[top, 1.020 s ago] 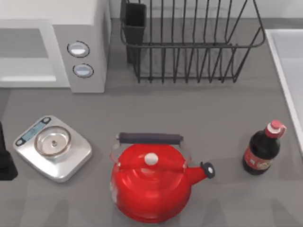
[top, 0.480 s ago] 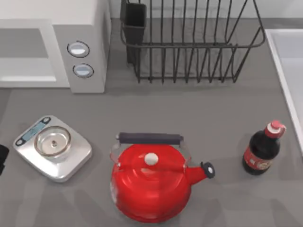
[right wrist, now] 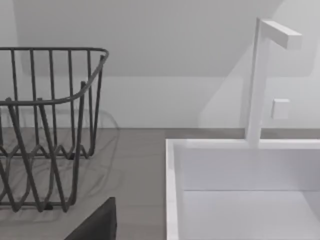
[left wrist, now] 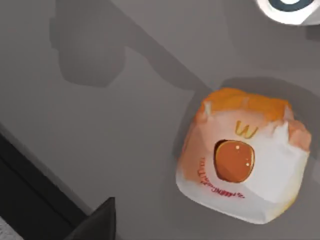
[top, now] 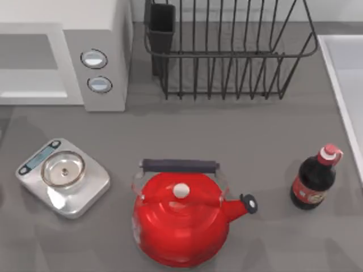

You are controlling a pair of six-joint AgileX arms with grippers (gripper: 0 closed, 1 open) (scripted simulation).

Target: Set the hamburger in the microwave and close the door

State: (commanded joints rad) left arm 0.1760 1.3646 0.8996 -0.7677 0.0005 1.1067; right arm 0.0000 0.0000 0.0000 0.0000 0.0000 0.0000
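The hamburger (left wrist: 243,155), half-wrapped in white paper, lies on the grey table (left wrist: 125,140) beneath the left hand (left wrist: 97,222), ungrasped; whether that hand is released or clenched I cannot tell, nor the right hand (right wrist: 95,222), which faces the sink (right wrist: 172,180) and wire rack (right wrist: 50,125). The microwave (top: 102,56) stands at ten o'clock, cavity open; its door I cannot make out. The loose wrapper could crumple and slip in a pinch; the scale (top: 63,177) and red kettle (top: 178,218) crowd the path.
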